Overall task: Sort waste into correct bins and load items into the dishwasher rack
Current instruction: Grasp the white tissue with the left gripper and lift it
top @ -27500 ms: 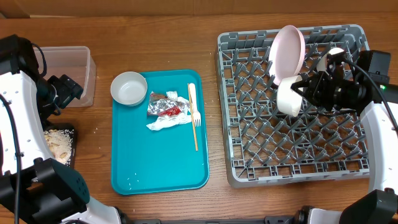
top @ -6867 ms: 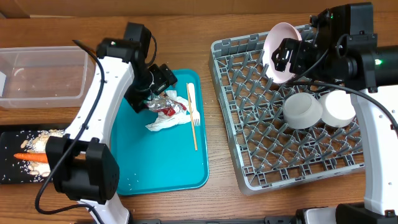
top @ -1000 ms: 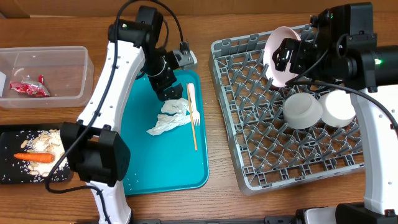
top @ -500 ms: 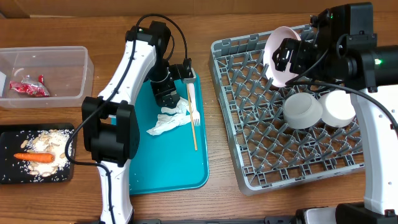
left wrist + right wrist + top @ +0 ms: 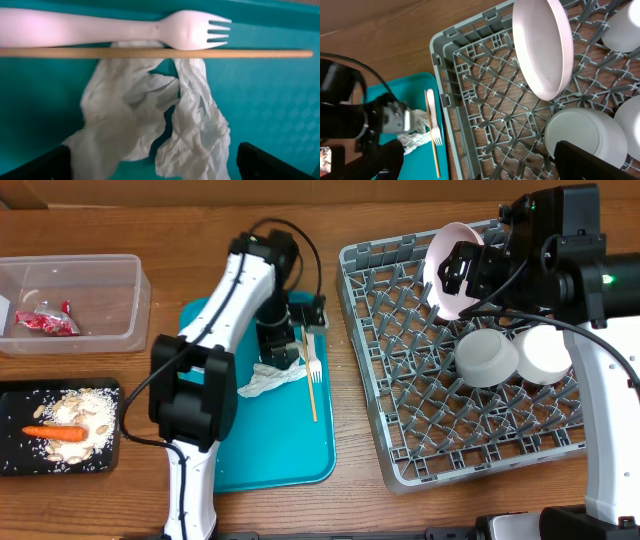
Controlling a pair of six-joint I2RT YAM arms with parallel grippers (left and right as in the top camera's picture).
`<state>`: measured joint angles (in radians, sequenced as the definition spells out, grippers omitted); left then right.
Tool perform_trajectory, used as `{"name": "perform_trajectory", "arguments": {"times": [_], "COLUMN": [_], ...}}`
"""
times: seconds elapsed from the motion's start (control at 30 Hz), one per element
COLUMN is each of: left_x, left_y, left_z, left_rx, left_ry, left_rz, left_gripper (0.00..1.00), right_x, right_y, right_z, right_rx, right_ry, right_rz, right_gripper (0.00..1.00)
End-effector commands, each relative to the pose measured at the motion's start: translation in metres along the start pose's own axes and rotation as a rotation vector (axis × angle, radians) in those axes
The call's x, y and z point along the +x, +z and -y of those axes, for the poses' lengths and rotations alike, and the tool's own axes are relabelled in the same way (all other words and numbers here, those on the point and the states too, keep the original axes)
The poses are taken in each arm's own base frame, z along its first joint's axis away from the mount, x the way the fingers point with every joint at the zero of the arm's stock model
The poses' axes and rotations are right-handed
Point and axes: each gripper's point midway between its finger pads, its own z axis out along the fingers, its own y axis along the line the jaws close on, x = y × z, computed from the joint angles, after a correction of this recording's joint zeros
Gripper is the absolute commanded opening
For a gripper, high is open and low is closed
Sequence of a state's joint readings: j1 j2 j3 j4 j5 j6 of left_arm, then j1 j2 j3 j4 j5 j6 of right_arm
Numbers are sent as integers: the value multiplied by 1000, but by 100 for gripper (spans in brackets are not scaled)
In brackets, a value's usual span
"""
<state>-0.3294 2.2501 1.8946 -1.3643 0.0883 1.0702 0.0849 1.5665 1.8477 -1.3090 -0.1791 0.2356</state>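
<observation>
Dishwasher rack (image 5: 480, 430): grey grid crate on the right of the wooden table, larger than anything else on it.
Teal tray (image 5: 270, 440): left of the rack, beneath my left arm.
Clear tub (image 5: 90, 270): at the table's far left, with the foil wrapper inside.
Black tray (image 5: 12, 465): just in front of the tub, carrying the food scraps.
Right gripper (image 5: 477, 162): my jaws stand wide apart above the rack's far side, holding nothing.
Left gripper (image 5: 155, 167): my jaws stand wide apart low over the teal tray, one finger at either side of the napkin, gripping nothing.
Plate (image 5: 450, 265): white-pink, standing on edge among the pegs at the rack's far side.
Bowls (image 5: 487, 357): three, white, side by side in the rack near the plate.
Napkin (image 5: 150, 115): crumpled white paper on the teal tray, between my left fingers.
Wooden stick (image 5: 150, 52): lies across the napkin's edge.
Fork (image 5: 125, 27): white plastic, alongside the stick and touching it.
Foil wrapper (image 5: 45, 322): silver and red, crumpled.
Carrot (image 5: 58, 433): orange, lying on pale crumbs (image 5: 85, 405) in the black tray.
</observation>
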Motion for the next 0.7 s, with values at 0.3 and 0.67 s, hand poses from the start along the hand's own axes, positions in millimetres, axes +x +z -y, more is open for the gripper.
{"name": "perform_trajectory", "arguments": {"times": [0.3, 0.67], "left_x": [14, 13], "left_y": [35, 54], "left_z": [-3, -7], "left_rx": [-27, -50], "left_ry": [-8, -38], "left_rz": [-103, -87], "left_gripper": [100, 100], "right_x": [-7, -7], "right_y": [-4, -4], "right_z": [-2, -2], "right_rx": [-3, -3], "right_ry": [-2, -2], "right_rz": [25, 25], "right_gripper": [100, 100]}}
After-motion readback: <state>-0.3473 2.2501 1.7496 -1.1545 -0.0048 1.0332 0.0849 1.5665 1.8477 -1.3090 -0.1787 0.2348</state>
